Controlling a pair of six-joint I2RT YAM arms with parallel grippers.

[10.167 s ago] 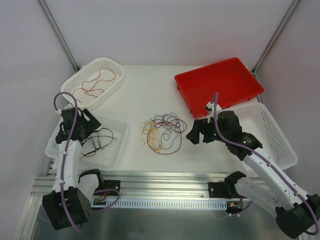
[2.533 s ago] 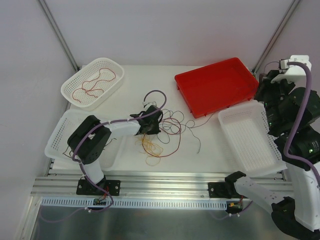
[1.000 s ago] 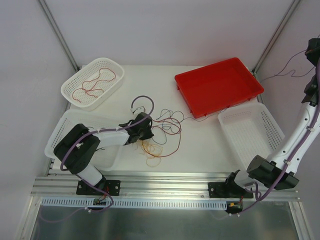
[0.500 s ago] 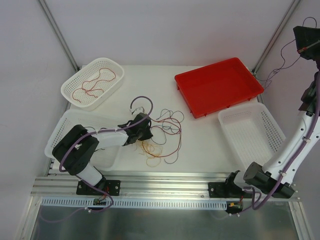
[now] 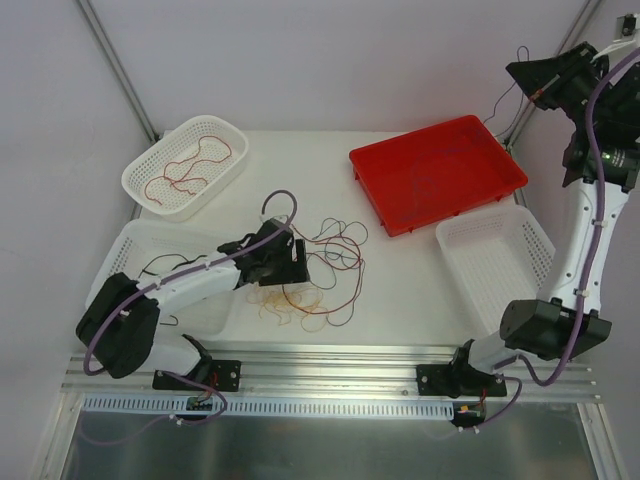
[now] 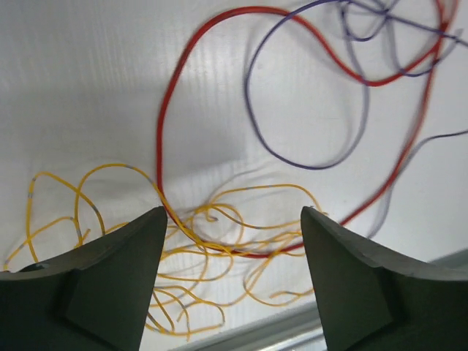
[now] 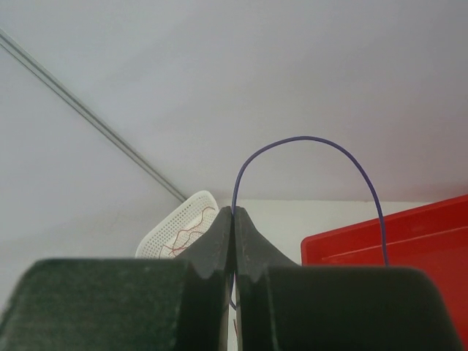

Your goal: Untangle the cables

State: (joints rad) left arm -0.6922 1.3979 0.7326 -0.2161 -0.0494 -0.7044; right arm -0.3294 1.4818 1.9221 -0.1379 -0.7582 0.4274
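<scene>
The cables [image 5: 318,272] lie as a loose clump of red, yellow and purple strands mid-table. My left gripper [image 5: 284,270] hovers just over the clump's left side. In the left wrist view it [image 6: 232,213] is open, with yellow strands [image 6: 219,245] and a red wire [image 6: 167,110] on the table below the gap and nothing gripped. My right gripper [image 5: 535,86] is raised high at the back right, shut on one purple wire [image 5: 503,100]. That wire [image 7: 307,138] arcs up from the shut gripper [image 7: 233,212] and droops toward the red tray [image 5: 470,152].
A white basket [image 5: 232,150] at the back left holds a red wire. A second white basket [image 5: 125,262] at the left holds a black wire. A third white basket [image 5: 495,265] stands at the right. The aluminium rail [image 5: 330,360] runs along the near edge.
My left gripper has opened and let go of the clump, shifting slightly nearer. The right gripper has swung left with the purple wire, which now hangs over the red tray.
</scene>
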